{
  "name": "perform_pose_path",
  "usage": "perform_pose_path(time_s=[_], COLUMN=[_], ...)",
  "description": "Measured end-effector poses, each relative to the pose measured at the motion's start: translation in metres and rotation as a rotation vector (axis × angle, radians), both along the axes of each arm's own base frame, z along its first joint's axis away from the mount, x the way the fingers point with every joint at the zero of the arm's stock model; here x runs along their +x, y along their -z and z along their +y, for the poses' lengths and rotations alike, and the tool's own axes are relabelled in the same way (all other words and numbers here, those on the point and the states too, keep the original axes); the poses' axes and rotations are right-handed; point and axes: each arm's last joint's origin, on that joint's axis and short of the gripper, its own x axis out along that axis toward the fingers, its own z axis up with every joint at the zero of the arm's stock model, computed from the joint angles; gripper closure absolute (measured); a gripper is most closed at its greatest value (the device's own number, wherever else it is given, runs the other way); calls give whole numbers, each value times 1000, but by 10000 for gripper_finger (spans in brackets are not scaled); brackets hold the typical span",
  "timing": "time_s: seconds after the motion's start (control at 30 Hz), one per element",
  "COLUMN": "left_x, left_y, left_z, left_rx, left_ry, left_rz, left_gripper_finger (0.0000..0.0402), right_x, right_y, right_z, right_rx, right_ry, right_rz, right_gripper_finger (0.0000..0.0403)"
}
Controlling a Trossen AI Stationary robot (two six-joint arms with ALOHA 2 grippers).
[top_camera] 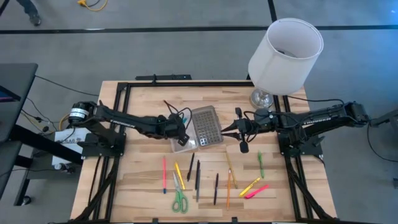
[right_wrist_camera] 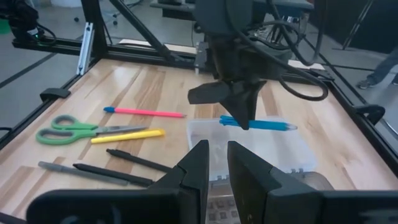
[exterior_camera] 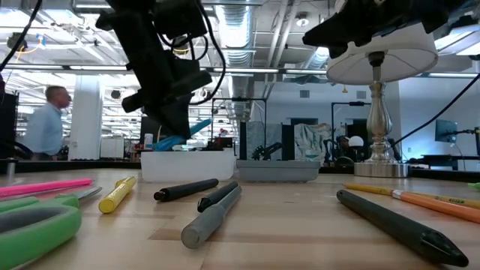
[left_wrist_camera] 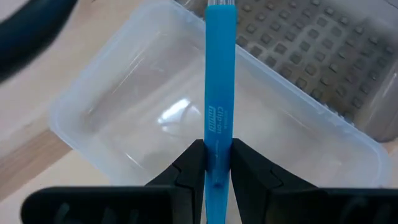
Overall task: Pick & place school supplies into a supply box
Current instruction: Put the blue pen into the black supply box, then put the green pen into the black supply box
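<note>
Now the left gripper (left_wrist_camera: 216, 163) grips a blue pen (left_wrist_camera: 219, 93) just above the clear supply box (left_wrist_camera: 124, 93) on the desk (top_camera: 143, 180); the right gripper (right_wrist_camera: 215, 163) waits nearby, holding nothing, fingers slightly apart.

Bright even overhead light, soft shadows, blurred close foreground, mild glare

The high view looks straight down on the whole worktop (top_camera: 143, 180). The low view sits at worktop height, looking level into the room. The left wrist view hangs close above the supply box (left_wrist_camera: 124, 118); the right wrist view faces it from farther off.
</note>
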Motion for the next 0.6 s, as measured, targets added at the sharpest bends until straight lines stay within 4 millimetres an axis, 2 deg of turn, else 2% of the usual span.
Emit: perform_pose_path(time_s=[0.17,0.4,0.6], left_x=[0,1,1], left_y=[0,-1,-2], left_z=[3,2,-4], left_rx=[0,13,42], left_ry=[9,39,220], left_rz=[3,4,55], left_gripper_finger=[327,270,231], right_x=[0,0,-2], right_y=[0,0,5], right_z=[0,0,1], right_rx=[1,1,74], right_ry=[0,1,25], right_rz=[0,0,64], right_gripper_finger=[349,349,349])
